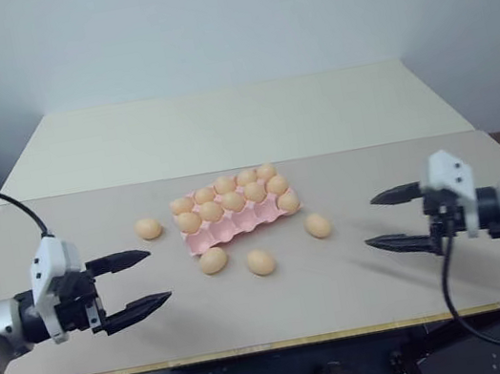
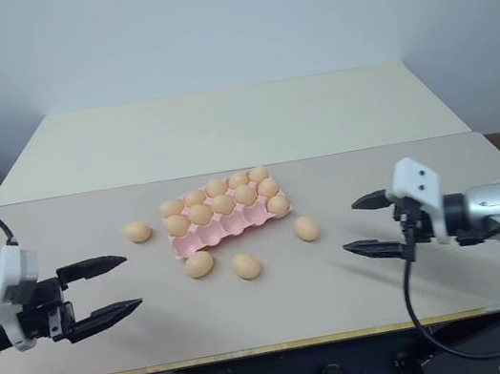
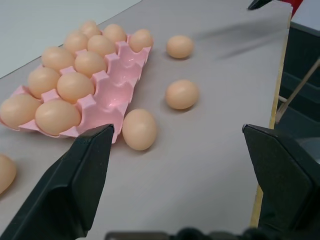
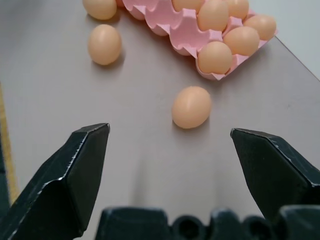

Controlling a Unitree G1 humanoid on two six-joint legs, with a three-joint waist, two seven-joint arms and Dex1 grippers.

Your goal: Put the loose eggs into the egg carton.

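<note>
Egg carton point(image 1: 237, 223) w/ eleven eggs point(image 1: 233, 201)

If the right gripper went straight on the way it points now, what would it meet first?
Probably the loose egg lying just off the egg carton corner; it sits centred ahead of the open right gripper.

Left pincer point(image 1: 146, 281) at lower left of frame, fingers spread wide, pointing inward. Right pincer point(image 1: 385, 219) at right of frame, likewise gaping, aimed inward, empty.
</note>
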